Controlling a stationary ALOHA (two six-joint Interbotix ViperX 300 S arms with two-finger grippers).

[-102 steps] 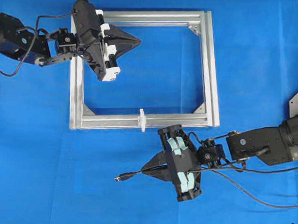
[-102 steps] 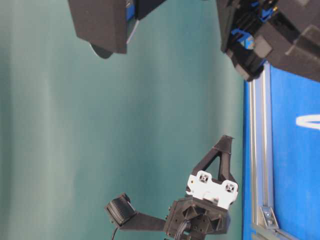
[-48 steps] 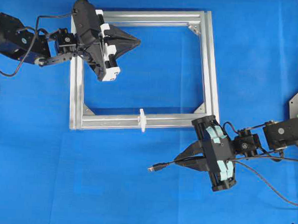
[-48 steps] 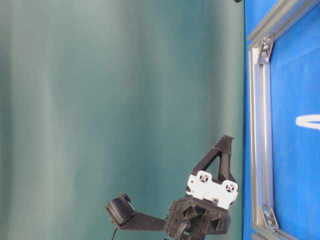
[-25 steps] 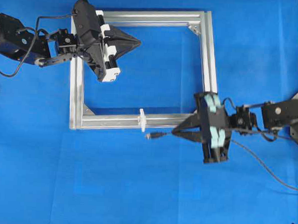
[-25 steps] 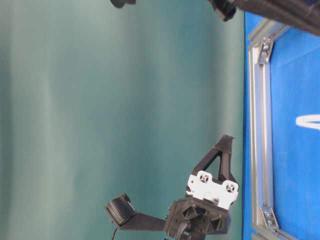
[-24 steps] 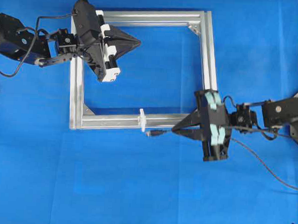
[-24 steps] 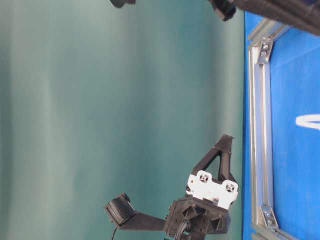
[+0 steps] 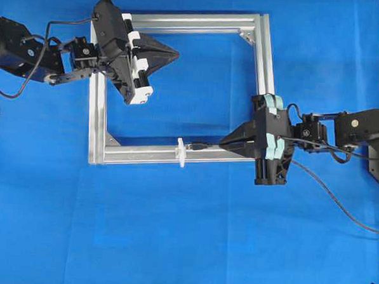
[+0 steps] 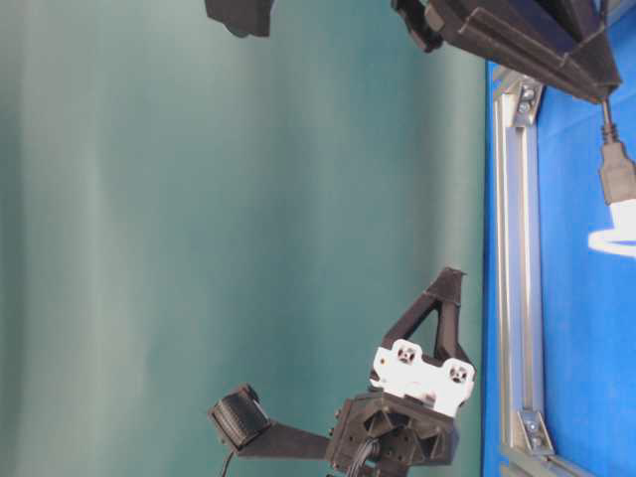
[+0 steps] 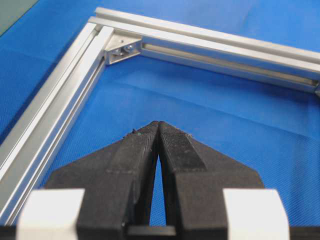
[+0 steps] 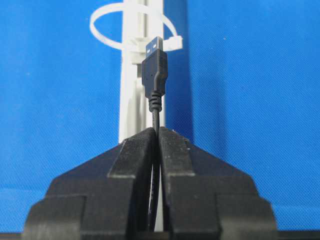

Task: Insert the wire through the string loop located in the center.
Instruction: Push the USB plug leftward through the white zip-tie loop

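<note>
Black cable first: the wire point(image 12: 156, 107) is pinched just behind its plug in my right gripper point(image 9: 224, 143), jaws closed tight on it, and the metallic tip points straight at the string loop point(image 12: 131, 27). From overhead the plug sits over the near bar of the aluminium frame point(image 9: 265, 89), just beside the white loop point(image 9: 181, 152) at the bar's middle, not yet through it. In the right wrist view the tip looks level with the loop's near edge, a touch right of its centre.

For this step I judge the trick is alignment before advance: nudge the plug toward the loop's open middle, keep it parallel to the bar, then feed slowly. The loop is thin and probably floppy, so a plug that catches its rim could fold it flat instead of entering. The short free length past the jaws should keep the plug from drooping.

My left gripper point(image 9: 174, 53) hangs over the frame's far corner, jaws shut on nothing, well apart from the loop. Blue worktop point(image 9: 171, 243) lies all round.
</note>
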